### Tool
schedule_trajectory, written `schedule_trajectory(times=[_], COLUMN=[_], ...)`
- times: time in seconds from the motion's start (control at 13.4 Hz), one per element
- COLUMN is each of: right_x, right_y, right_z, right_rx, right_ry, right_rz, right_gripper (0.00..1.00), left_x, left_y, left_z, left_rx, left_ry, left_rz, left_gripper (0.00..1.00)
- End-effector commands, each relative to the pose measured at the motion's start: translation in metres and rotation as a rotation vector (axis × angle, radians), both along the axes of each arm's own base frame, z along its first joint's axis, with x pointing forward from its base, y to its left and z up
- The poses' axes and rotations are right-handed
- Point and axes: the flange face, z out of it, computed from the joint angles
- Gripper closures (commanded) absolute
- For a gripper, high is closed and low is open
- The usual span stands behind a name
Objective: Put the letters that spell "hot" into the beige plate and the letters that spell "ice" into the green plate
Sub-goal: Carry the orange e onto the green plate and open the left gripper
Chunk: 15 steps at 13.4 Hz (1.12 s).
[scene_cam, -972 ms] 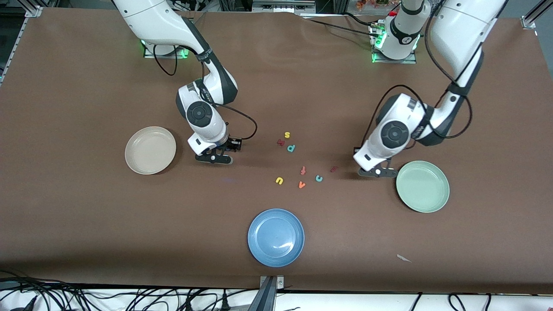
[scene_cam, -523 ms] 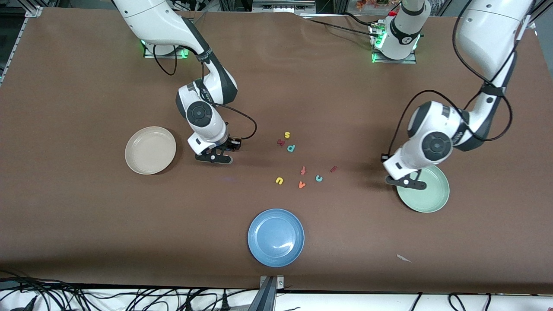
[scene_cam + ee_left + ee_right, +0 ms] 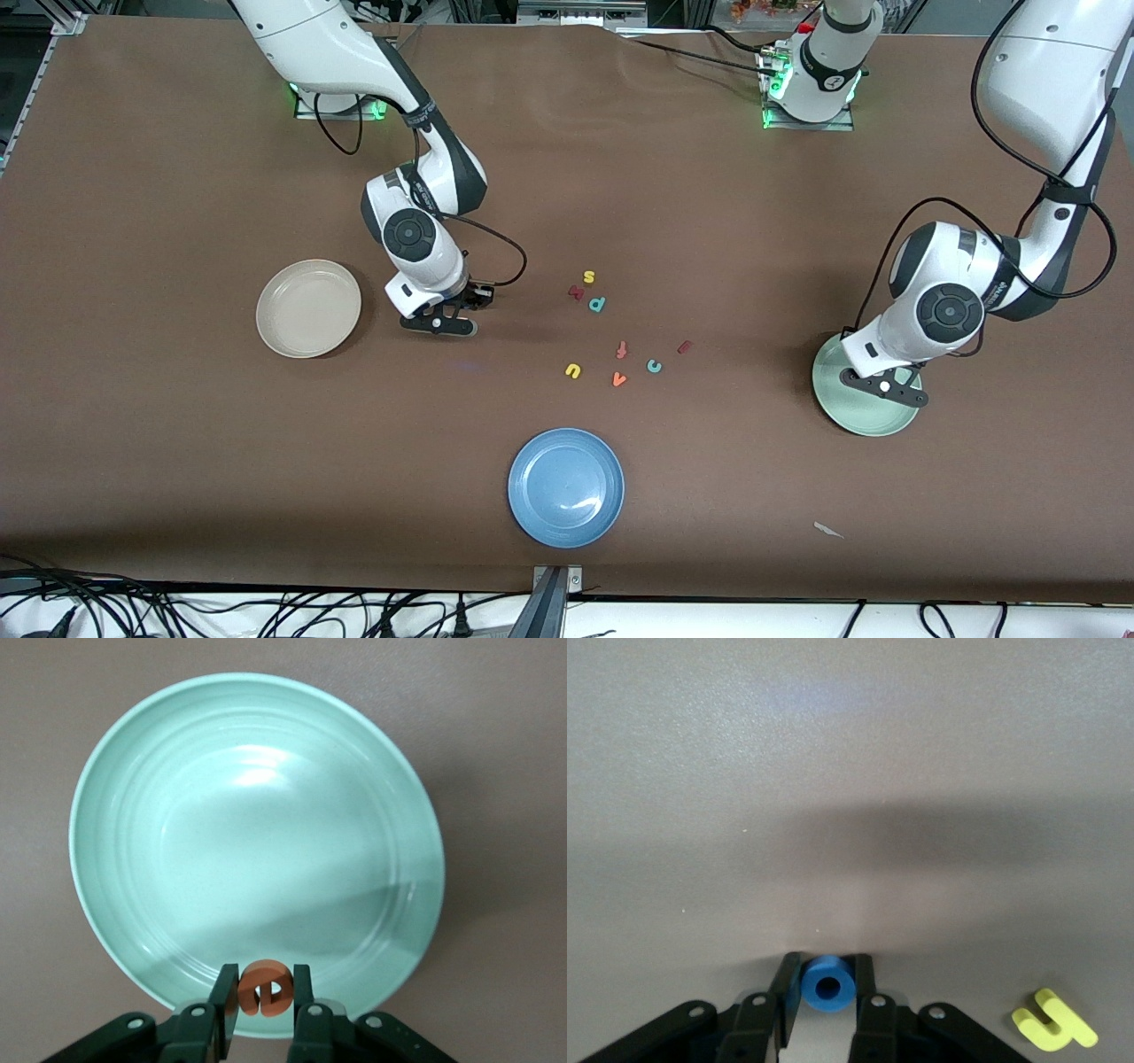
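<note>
Hovering over the green plate point(image 3: 864, 412), the left gripper point(image 3: 264, 1014) grips the orange e point(image 3: 265, 987) — while the right gripper point(image 3: 826, 1010), low at the table beside the beige plate point(image 3: 307, 307), pinches the blue o point(image 3: 827, 983), with a yellow h point(image 3: 1054, 1020) lying near.

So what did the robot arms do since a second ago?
The left gripper, shut on the orange e, carried it from beside the loose letters to over the green plate. The right gripper stayed put between the beige plate and the letters, closing on the blue o. Plates and loose letters didn't move.
</note>
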Motion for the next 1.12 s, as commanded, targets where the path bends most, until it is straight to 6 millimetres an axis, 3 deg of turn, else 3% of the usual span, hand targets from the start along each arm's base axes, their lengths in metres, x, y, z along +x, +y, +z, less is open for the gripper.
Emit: schedule_trajectory(times=[0.0, 0.15, 0.22, 0.52, 0.75, 1.05], right_x=[-0.002, -0.002, -0.003, 0.000, 0.010, 0.029], right_y=[0.001, 0.001, 0.002, 0.004, -0.001, -0.046], right_z=[-0.001, -0.001, -0.001, 0.008, 0.029, 0.060], right_rx=[0.010, 0.009, 0.009, 0.014, -0.006, -0.044], right_ry=[-0.009, -0.009, -0.009, -0.012, 0.028, 0.067], right_rz=[0.008, 0.003, 0.003, 0.006, 0.005, 0.041], right_gripper=[0.76, 0.78, 0.79, 0.79, 0.79, 0.79], left_x=[0.012, 0.013, 0.015, 0.016, 0.014, 0.005], left_y=[0.006, 0.006, 0.005, -0.013, -0.040, -0.103], left_z=[-0.003, 0.000, 0.004, 0.009, 0.016, 0.032], left_rx=[0.015, 0.014, 0.007, -0.014, -0.114, -0.164], left_ry=[-0.018, -0.018, -0.025, -0.028, -0.019, -0.020], left_rz=[-0.052, -0.069, -0.052, -0.050, 0.020, 0.050], left_gripper=[0.66, 0.08, 0.00, 0.00, 0.00, 0.00])
